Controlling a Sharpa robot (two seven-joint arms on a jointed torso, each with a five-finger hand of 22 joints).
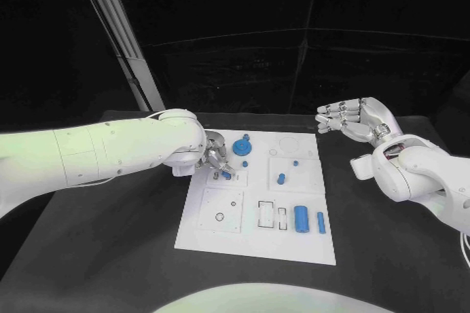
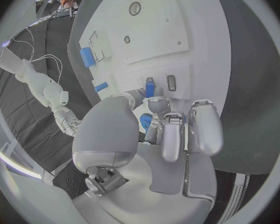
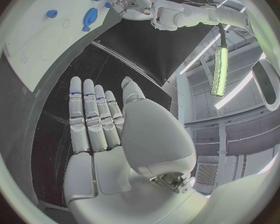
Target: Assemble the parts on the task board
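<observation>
While pinched by left hand [image 1: 214, 157], blue part [image 1: 226, 174] touches task board [image 1: 257, 240]

Small blue part [image 1: 226, 174] half hidden under left hand's [image 1: 212, 157] fingertips.

White board [image 1: 257, 225] with black outlines; blue parts [image 1: 301, 217]; black table [image 1: 108, 231]; silver hands [image 1: 354, 121], white arms [image 1: 88, 153].

We can read no text, label, brand, number or sign in any view. The task board [image 1: 257, 248] carries thin outlined shapes, around its six o'clock edge and at its twelve o'clock end, but these look to us like plain outlines rather than lettering, though they are small.
</observation>
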